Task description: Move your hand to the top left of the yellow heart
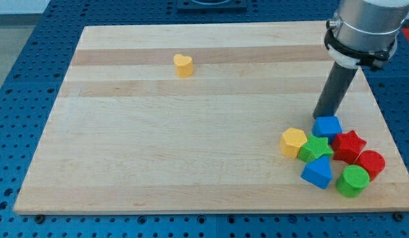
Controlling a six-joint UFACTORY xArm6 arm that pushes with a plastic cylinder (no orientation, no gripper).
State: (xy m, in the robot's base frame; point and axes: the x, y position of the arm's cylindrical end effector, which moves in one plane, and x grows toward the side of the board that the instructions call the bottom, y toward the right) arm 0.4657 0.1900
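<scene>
Near right corner of the wooden board [191, 158]: a tight cluster of seven blocks. Nearest the front edge sit the green cylinder [353, 181] and the blue triangular block [317, 173], with the red cylinder [370, 164] just right of them. Behind these lie the green star [316, 149], the red star [349, 145] and the yellow hexagon [293, 142] at the cluster's left edge. The blue cube-like block [327, 126] is farthest of the group. My tip [320, 117] stands touching or just behind that blue block; no jaws on this rod. Yellow heart [183, 65] sits alone, slightly left of centre, well apart from the tip. No containers or writing visible. Blue perforated table [32, 66] surrounds the board.
</scene>
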